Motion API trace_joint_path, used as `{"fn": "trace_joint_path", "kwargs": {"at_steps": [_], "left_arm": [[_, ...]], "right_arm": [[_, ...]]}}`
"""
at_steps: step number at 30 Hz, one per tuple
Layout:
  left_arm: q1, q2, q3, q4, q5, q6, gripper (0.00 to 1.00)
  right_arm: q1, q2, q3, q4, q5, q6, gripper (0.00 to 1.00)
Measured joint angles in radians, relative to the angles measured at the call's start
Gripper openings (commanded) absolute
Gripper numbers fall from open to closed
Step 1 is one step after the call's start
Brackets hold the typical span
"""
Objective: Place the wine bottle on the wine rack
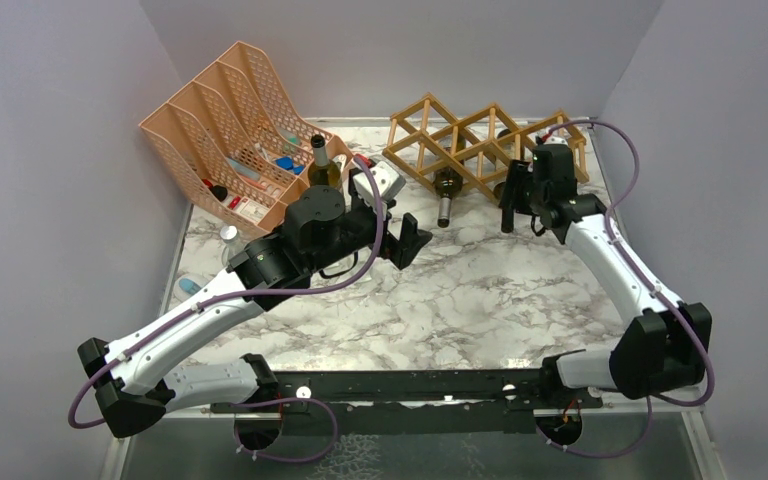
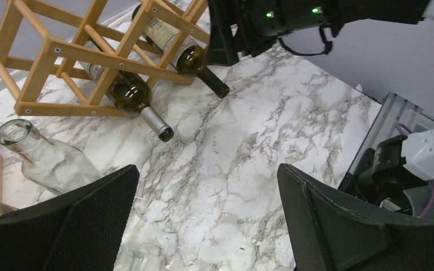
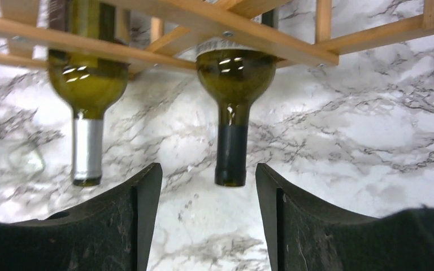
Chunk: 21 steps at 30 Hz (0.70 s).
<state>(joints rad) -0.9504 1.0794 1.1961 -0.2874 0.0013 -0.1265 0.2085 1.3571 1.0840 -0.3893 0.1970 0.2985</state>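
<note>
1. Top external: the wine rack [image 1: 485,140] stands at the far side of the marble worktop [image 1: 480,300]. It is right of a peach file organizer [image 1: 222,120], which has an upright bottle [image 1: 321,160] just beside it. A silver-necked bottle [image 1: 447,196] lies in a lower cell, neck toward the arms. The right arm [image 1: 600,250] reaches to the rack's near right side, but how far the right jaws are open cannot be told from here. The left arm [image 1: 210,315] ends mid-worktop, with the left jaws spread and empty.
2. Left wrist: the left jaws stand wide open, with nothing between the fingers [image 2: 90,226]. Past them the dark-necked wine bottle [image 2: 195,61] and the silver-necked bottle lie side by side in the rack's bottom cells, necks jutting over the worktop. A clear glass bottle [image 2: 45,158] sits near the rack's corner.
3. Right wrist: the right jaws are parted and grip nothing. The dark-necked wine bottle's mouth shows in the gap between the fingertips [image 3: 144,192], touching neither. Its body rests under the rack's bars, with the silver-necked bottle just left of it.
</note>
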Motion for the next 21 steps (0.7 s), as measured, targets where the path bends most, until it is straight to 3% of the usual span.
{"fn": "trace_joint_path", "kwargs": {"at_steps": [4,12,21], "left_arm": [[0.000,-0.001,0.000,0.000,-0.049,0.001,0.99],[0.000,-0.035,0.004,-0.013,-0.210,0.023,0.99],[0.000,-0.096,0.042,-0.014,-0.356,0.027,0.99]], "right_arm": [[0.000,-0.072,0.016,-0.087,-0.089,-0.006,0.63],[0.016,-0.238,0.004,-0.088,-0.386,-0.018,0.63],[0.298,-0.161,0.018,0.001,-0.394,0.043,0.63]]}}
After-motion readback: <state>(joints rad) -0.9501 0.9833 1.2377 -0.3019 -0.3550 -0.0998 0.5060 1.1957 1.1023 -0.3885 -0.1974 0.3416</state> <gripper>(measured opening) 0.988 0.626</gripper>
